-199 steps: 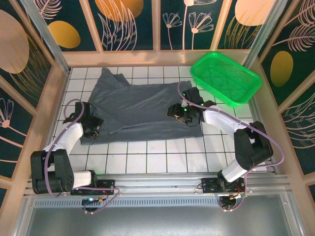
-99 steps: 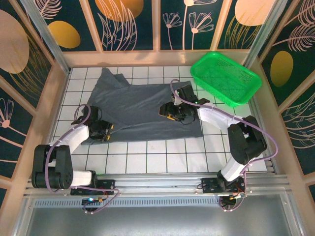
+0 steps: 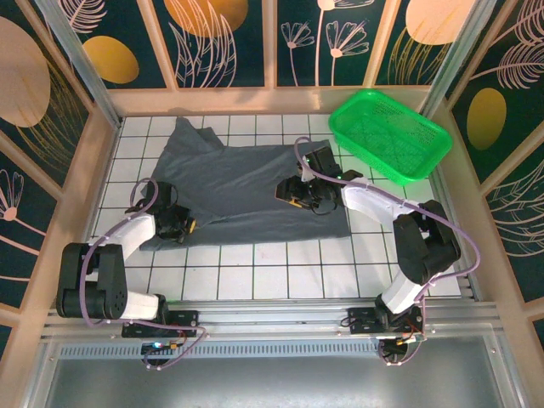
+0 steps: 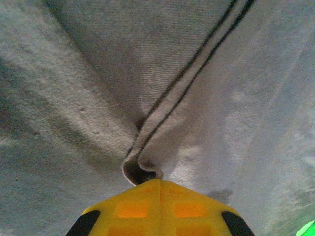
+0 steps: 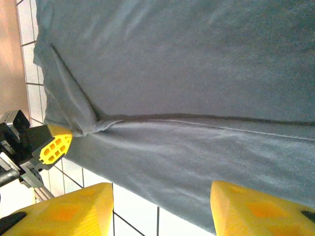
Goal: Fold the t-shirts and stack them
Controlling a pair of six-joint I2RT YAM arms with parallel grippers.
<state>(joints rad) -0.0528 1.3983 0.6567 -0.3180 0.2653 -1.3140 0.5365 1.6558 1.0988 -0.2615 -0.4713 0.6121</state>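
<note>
The dark slate-grey t-shirt point(image 3: 238, 178) lies spread on the white tiled table point(image 3: 280, 272), with one sleeve reaching the back left. My left gripper point(image 3: 185, 226) sits low at the shirt's near left edge. In the left wrist view its yellow fingers point(image 4: 156, 181) are pressed together, with a seamed fold of cloth point(image 4: 142, 169) pinched at their tips. My right gripper point(image 3: 291, 194) hovers over the shirt's right half. It is open, its yellow fingers point(image 5: 74, 211) wide apart above the shirt's hem point(image 5: 187, 167) and bare tiles. The left gripper point(image 5: 56, 145) gathers cloth at the near left edge.
A green plastic basket point(image 3: 389, 134) stands at the back right corner, just beyond the shirt. Wooden rails point(image 3: 93, 170) border the table on the left, back and right. Bare tiles run along the front between the shirt and the arm bases.
The left gripper slid right along the shirt's near edge and lowered onto it. The right gripper shifted left over the shirt, then held still.
</note>
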